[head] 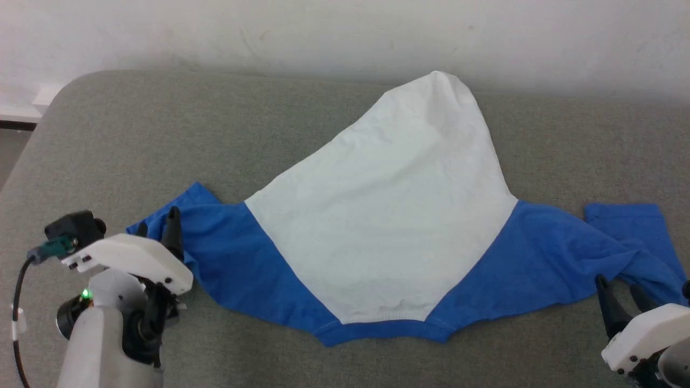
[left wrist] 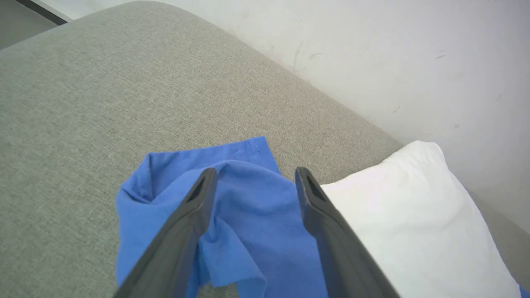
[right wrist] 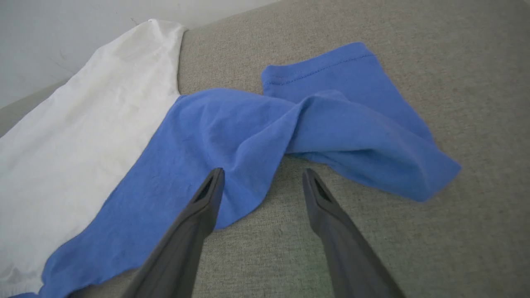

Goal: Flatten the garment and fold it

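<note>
Left claw (left wrist: 255, 176) and right claw (right wrist: 263, 174) gape empty at garment (head: 388, 215), blue sleeves (right wrist: 352, 124) crumpled.

Garment (head: 388, 215) — thin, creased cloth, matt.

counter (head: 97, 145): grey woven fabric top, rounded far-left corner | wall (head: 323, 32): white, scuffed, directly behind far edge | floor (head: 9, 153): grey, beyond left edge | light: soft, even, faint shadow at wall foot

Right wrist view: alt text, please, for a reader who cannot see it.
A thin white T-shirt with bright blue sleeves lies on a grey fabric cushion, its near sleeve twisted and bunched. The right gripper hovers open before that sleeve.
</note>
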You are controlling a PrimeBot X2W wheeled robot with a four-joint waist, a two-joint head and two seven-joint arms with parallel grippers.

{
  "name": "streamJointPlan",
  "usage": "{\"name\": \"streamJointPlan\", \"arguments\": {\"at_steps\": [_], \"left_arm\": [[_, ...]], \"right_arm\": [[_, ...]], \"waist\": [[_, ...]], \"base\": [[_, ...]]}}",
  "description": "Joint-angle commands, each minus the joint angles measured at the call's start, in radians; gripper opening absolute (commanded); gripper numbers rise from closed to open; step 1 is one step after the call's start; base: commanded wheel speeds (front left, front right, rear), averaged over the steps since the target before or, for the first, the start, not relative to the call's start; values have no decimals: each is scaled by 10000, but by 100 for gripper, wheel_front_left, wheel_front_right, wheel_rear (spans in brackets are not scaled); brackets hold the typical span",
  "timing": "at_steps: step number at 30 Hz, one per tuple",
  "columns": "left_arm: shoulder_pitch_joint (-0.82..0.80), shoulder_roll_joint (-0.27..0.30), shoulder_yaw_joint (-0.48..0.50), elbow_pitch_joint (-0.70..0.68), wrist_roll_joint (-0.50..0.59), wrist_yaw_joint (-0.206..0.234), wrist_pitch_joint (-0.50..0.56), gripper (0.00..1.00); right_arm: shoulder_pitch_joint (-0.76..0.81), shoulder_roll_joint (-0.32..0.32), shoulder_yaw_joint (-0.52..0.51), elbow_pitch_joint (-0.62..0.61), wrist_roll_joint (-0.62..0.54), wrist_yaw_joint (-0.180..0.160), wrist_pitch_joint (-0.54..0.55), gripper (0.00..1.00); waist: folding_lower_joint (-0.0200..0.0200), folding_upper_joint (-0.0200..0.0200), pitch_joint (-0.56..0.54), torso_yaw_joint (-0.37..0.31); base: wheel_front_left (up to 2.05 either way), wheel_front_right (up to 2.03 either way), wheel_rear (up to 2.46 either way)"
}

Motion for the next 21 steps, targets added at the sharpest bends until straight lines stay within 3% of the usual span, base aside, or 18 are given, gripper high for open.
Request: {"name": "streamJointPlan", "arguments": {"at_steps": [1,9,12,21], "left_arm": [[608,-244,56,-718,-213,-44,-5,100],[3026,-943,-694,-3235,-855,267,1420,100],[3218,-1030,-876,-3088,-850,368,1357,100],[2274,-815,-1627,-926,-117,-183,505,100]], "right_arm": [[57,20,25,62,-34,-9,-80,100],[128,20,196,249,78,-9,-193,100],[41,20,239,255,49,-9,-197,100],[-84,20,327,270,7,-9,-184,100]], "waist": [[0,0,-124,99],[0,0,-174,393],[0,0,-119,453],[0,0,21,258]], "base": [[0,0,0],[0,0,0],[0,0,0],[0,0,0]]}}
